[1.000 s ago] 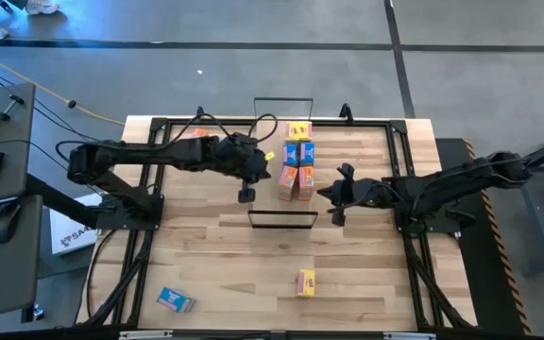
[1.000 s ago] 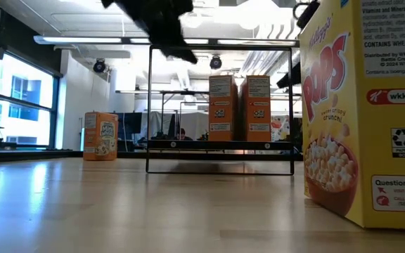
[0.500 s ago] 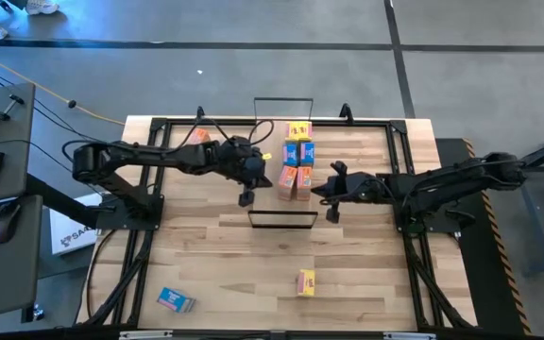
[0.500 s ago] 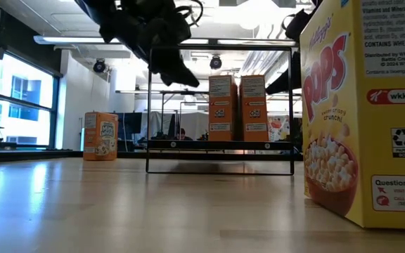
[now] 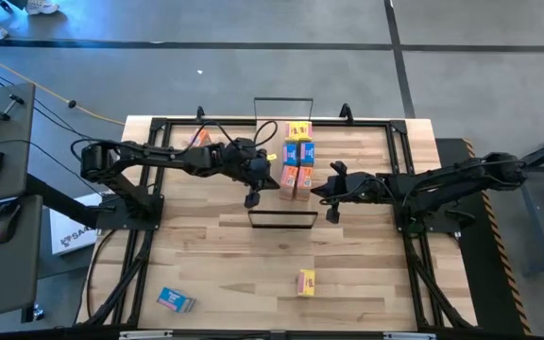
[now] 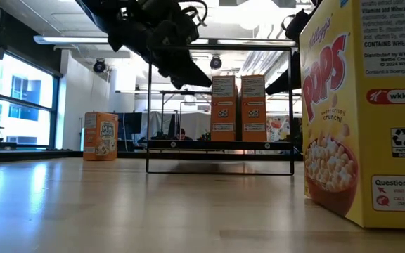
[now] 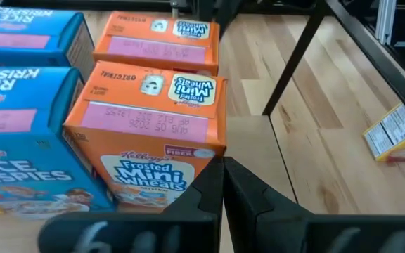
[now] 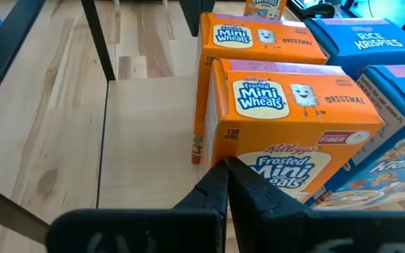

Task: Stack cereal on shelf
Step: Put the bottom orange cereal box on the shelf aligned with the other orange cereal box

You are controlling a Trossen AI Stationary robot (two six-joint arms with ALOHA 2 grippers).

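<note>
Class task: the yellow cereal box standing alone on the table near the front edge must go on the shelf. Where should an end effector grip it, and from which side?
The yellow cereal box stands upright with clear table all round and both arms far off, so come straight down from above. Grip across its two long edges, the narrower span, near the middle; that probably fits the fingers best and keeps it balanced.

Orange and blue cereal boxes (image 5: 297, 168) upright on wire-framed shelf (image 5: 272, 194)

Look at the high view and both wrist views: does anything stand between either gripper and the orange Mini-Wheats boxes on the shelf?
Nothing visible does. The left gripper and right gripper, both shut, flank the shelf, and each wrist view shows an orange Mini-Wheats box directly beyond the fingertips, with only bare board between.
</note>
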